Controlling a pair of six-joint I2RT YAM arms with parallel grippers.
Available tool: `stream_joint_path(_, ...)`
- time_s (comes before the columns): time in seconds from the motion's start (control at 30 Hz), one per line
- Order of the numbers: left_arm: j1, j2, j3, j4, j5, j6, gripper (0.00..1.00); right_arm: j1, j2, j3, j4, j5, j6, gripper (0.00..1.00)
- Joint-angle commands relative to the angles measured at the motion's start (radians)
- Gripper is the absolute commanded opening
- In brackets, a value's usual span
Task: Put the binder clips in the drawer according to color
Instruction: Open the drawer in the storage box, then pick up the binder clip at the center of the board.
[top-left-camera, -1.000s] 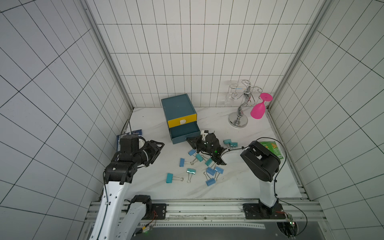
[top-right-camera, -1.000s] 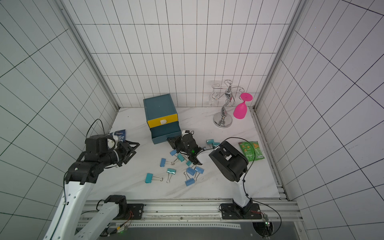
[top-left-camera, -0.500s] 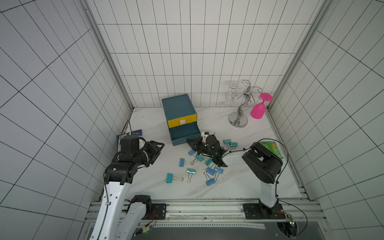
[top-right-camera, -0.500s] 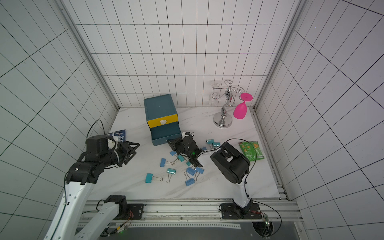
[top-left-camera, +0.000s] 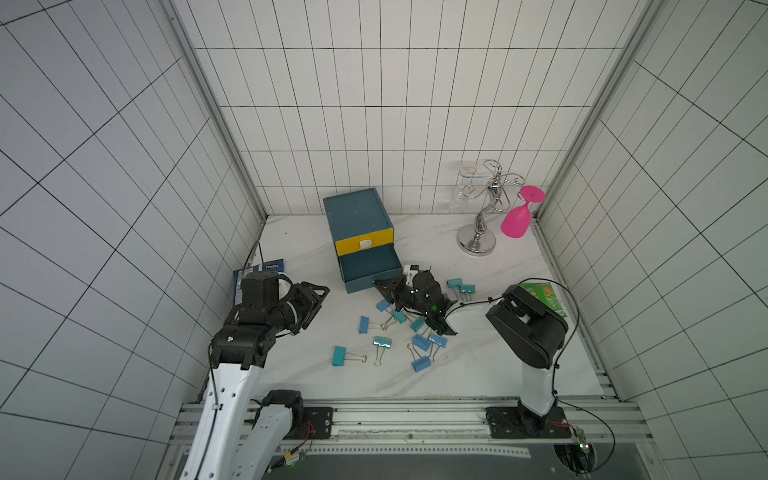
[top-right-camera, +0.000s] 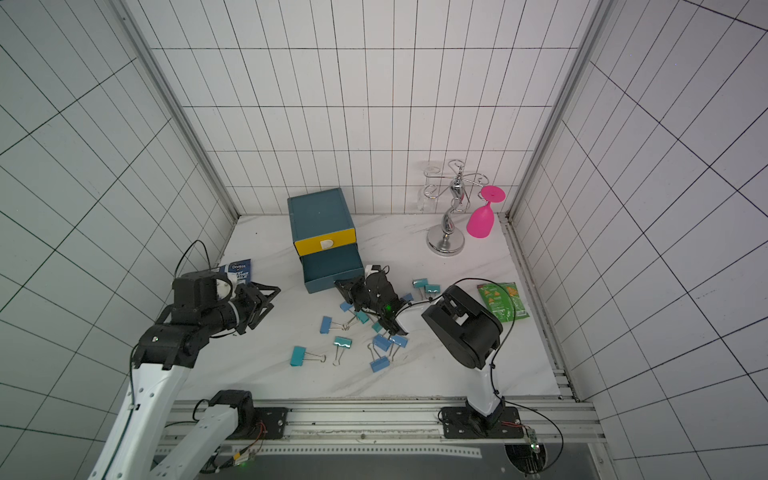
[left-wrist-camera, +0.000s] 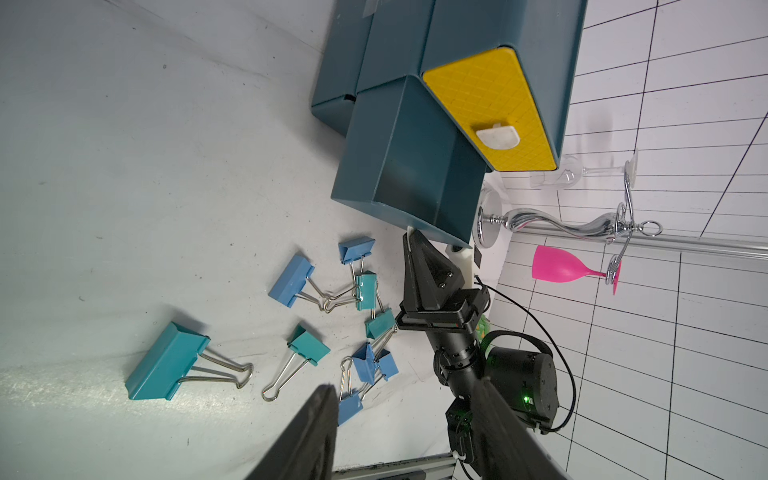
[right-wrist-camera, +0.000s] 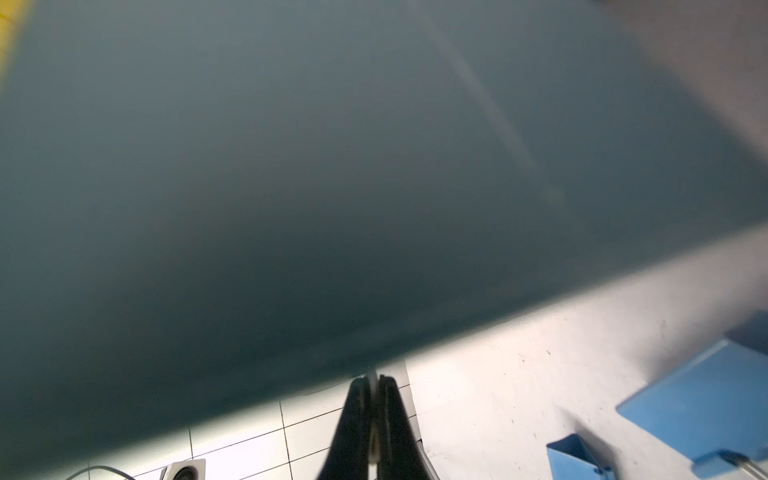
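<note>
I see dark-teal plastic three-drawer cabinet (top-left-camera: 357, 210), middle drawer (top-left-camera: 368, 267) pulled out | right gripper (left-wrist-camera: 411, 235) pinching its white tab (right-wrist-camera: 372, 375) | left gripper (top-left-camera: 322, 297) spread, empty

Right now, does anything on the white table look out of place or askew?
Yes: the dark-teal three-drawer cabinet sits askew to the back wall, one teal drawer pulled out; blue and teal metal binder clips lie scattered before it, some handles tangled.
</note>
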Motion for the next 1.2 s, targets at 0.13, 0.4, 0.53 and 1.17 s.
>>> stream_joint_path(0.13,0.003,-0.013,-0.006,0.027,0.007,0.000,0.56,0.009,-0.085,-0.048,-0.128,0.004,-0.049,0.35)
stream_joint_path(0.4,0.003,-0.005,0.005,0.034,-0.001,0.004,0.55,-0.003,-0.214,-0.098,-0.302,-0.029,-0.146,0.51)
stream_joint_path(0.53,0.003,0.022,0.039,-0.005,-0.023,0.049,0.56,-0.016,-0.340,-0.061,-0.614,-0.038,-0.307,0.56)
stream_joint_path(1.17,-0.461,0.154,0.045,-0.028,-0.318,0.022,0.56,-0.054,-0.643,0.057,-1.636,0.316,-0.819,0.66)
